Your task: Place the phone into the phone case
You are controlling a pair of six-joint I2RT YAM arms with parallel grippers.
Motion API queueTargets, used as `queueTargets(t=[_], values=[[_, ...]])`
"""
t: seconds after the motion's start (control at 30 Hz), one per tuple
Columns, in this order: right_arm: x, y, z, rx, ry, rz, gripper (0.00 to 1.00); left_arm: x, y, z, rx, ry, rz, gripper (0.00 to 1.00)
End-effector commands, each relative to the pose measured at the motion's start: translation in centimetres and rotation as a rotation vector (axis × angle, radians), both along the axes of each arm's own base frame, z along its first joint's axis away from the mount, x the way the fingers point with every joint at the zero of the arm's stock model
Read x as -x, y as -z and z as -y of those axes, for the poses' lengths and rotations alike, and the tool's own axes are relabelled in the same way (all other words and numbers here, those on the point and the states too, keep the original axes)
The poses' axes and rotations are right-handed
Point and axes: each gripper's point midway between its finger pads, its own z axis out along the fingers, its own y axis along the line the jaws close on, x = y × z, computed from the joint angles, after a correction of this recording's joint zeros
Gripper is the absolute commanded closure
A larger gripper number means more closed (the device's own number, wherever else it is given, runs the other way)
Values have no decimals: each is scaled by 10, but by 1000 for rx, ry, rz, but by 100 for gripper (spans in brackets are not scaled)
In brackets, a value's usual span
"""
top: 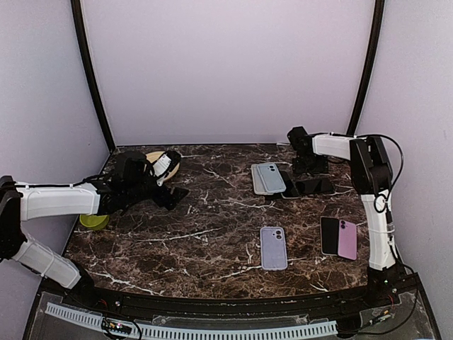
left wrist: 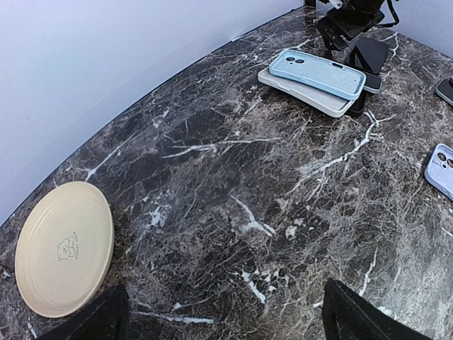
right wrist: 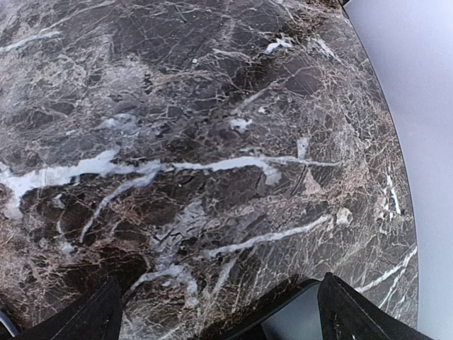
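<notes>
- On the near half of the marble table (top: 212, 212), toward its middle: the lavender phone (top: 273, 248), flat, camera side up, well apart from both sets of jaws.
- From the left gripper (left wrist: 226, 322), in the top view, found at about 4 o'clock. Fingertips (left wrist: 92, 319) spread wide and released, with only marble between them.
- At 9 o'clock of those left jaws in the left wrist view, just beside one finger: a cream plate (left wrist: 64, 248).
- Under the left forearm in the top view, partly hidden: a green item (top: 93, 221).
- Toward 12 o'clock on the table, right of centre: a light-blue case (top: 269, 176) stacked on an off-white case (left wrist: 311, 95), camera cut-outs toward the far wall.
- Just beside that stack, at its 3 o'clock in the top view: the right gripper (right wrist: 223, 315), fingertips (right wrist: 78, 312) wide apart, released.
- At the bottom edge of the right wrist view, between those fingertips: a dark-rimmed flat piece, too cropped to name. Cannot tell whether touched.
- From the right jaws, lavender phone at about 7 o'clock in the top view, well apart.
- At 5 o'clock of the right jaws, near the table's right edge: a black phone (top: 330, 235) and a pink phone (top: 347, 239), side by side and touching, clear of any finger.
</notes>
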Motion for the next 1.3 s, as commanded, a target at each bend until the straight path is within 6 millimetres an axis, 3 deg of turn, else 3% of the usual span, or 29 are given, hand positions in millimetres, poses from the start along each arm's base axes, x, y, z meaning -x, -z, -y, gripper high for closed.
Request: queueTargets(t=[0.0,0.37,0.77,0.9,1.07,1.27], values=[[6,20,-3,30,-42,-77,3,1,-2,3,1,12,18,3],[63,18,-28,87,-149,-150,4,3,-5,4,2,18,26,3],[133,13,8,127,-95,-223,3,4,-8,3,-3,19,37,3],[153,9,9,77,-114,-243,1,5,-8,5,-6,25,38,3],[160,-1,23,3,-93,-253,2,5,-7,5,-8,27,37,3],[139,-20,15,-252,-138,-198,2,6,-8,6,-13,34,42,3]])
